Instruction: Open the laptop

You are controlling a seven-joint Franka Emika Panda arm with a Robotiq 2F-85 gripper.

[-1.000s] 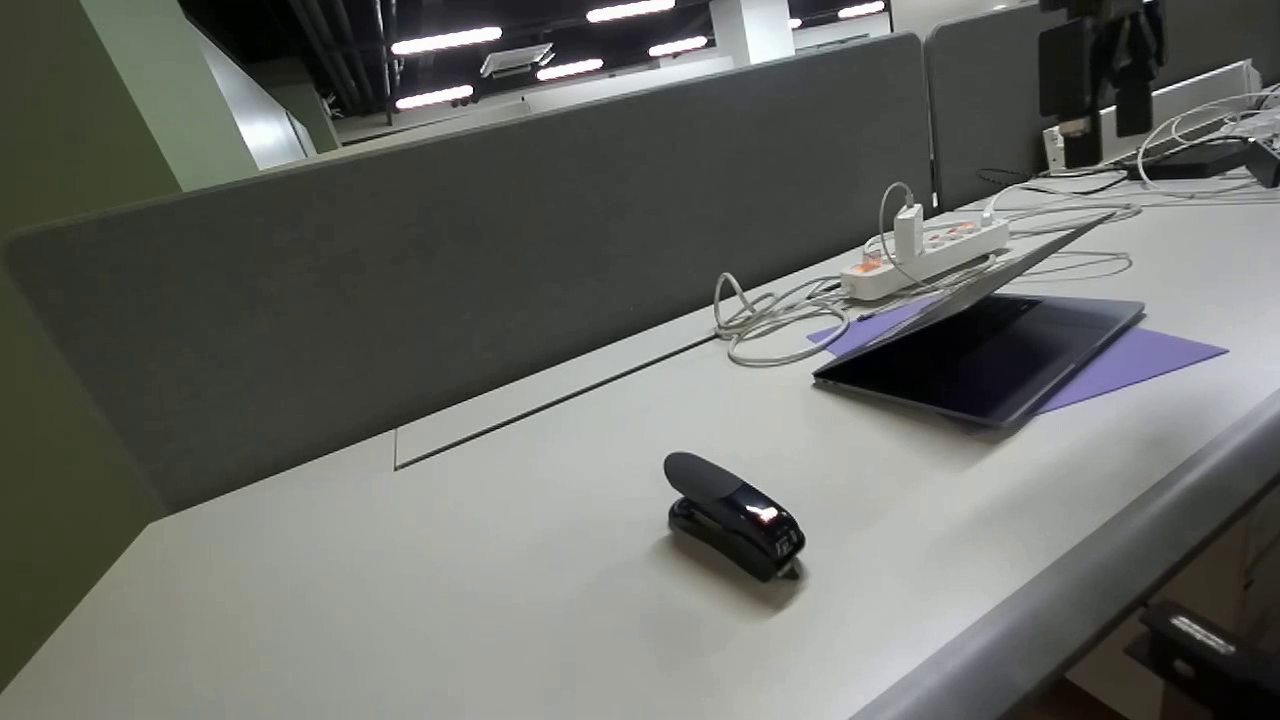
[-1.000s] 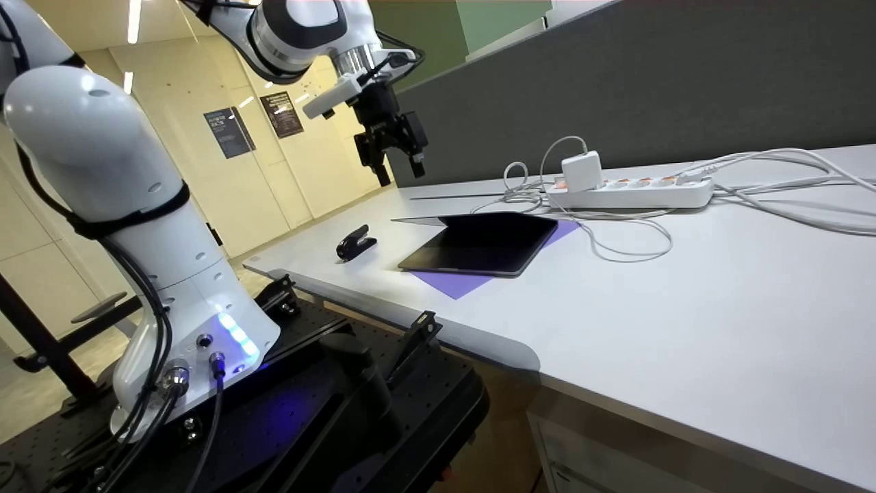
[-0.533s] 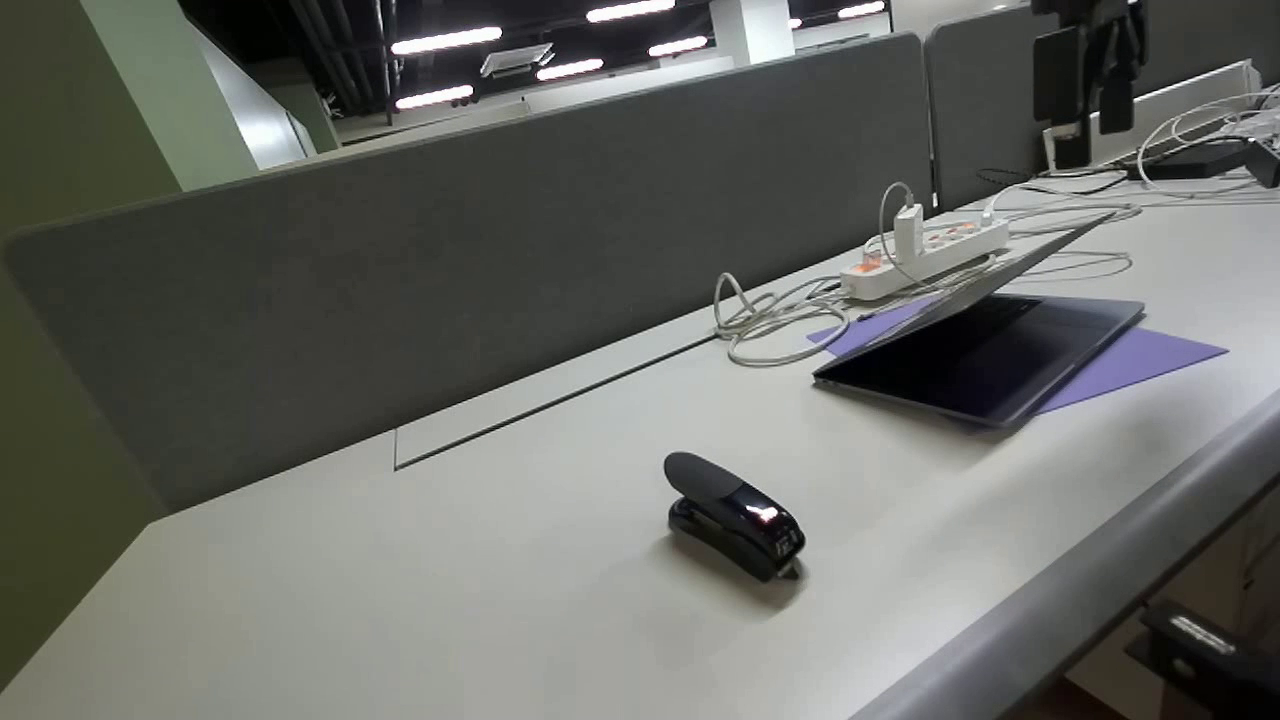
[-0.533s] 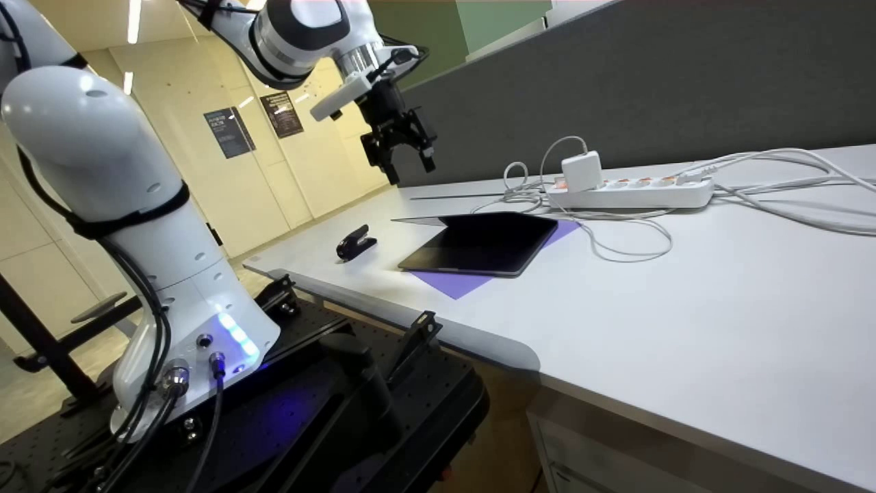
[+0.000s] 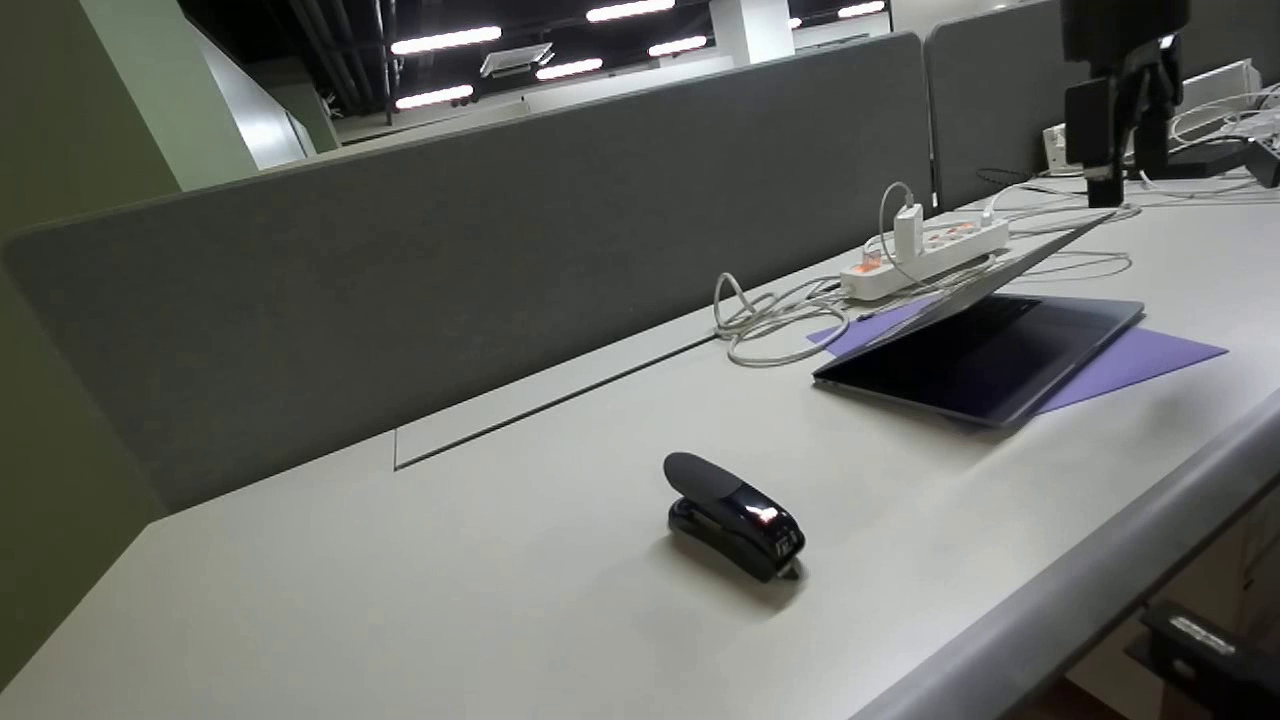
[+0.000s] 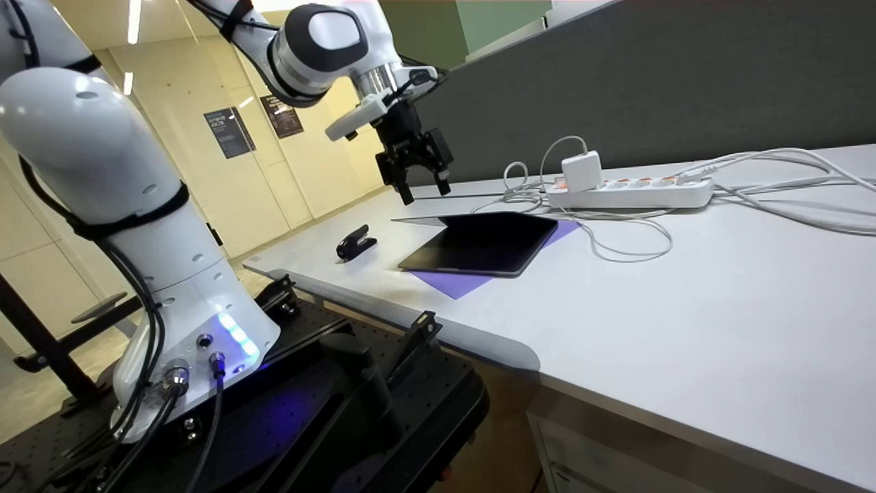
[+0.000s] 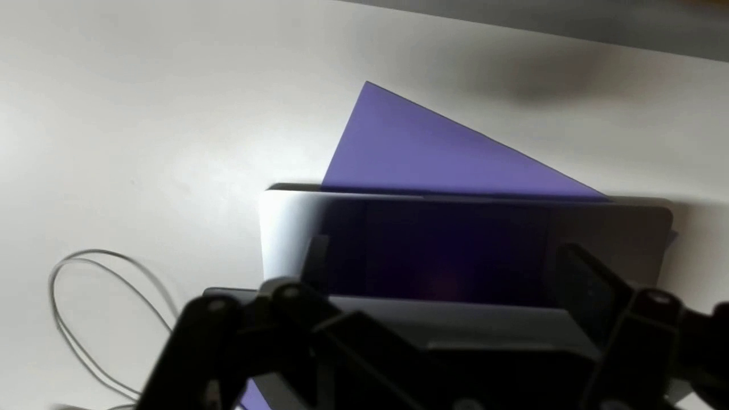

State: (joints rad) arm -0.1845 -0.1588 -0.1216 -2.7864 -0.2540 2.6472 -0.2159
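Observation:
The laptop [image 5: 975, 350] is thin and dark grey. It stands partly open on the desk, its lid tilted up from the base; it also shows in an exterior view [image 6: 486, 246]. In the wrist view it [image 7: 438, 250] appears as a dark purplish panel with a grey strip behind the fingers. My gripper [image 6: 425, 190] is open and empty, in the air above the laptop, fingers pointing down. In an exterior view the gripper [image 5: 1128, 182] appears just above the lid's raised edge. In the wrist view the gripper [image 7: 444, 249] has its fingertips wide apart, with the laptop below between them.
A purple mat [image 7: 410, 142] lies partly under the laptop. A black stapler-like object [image 5: 735, 515] lies on the desk beside it. A white power strip [image 6: 629, 197] with loose cables [image 6: 633, 259] lies behind the laptop. A grey divider [image 5: 600, 230] runs along the desk's back.
My gripper has moved down and closer to the laptop, to the right in an exterior view. It has stayed open. The laptop has not moved.

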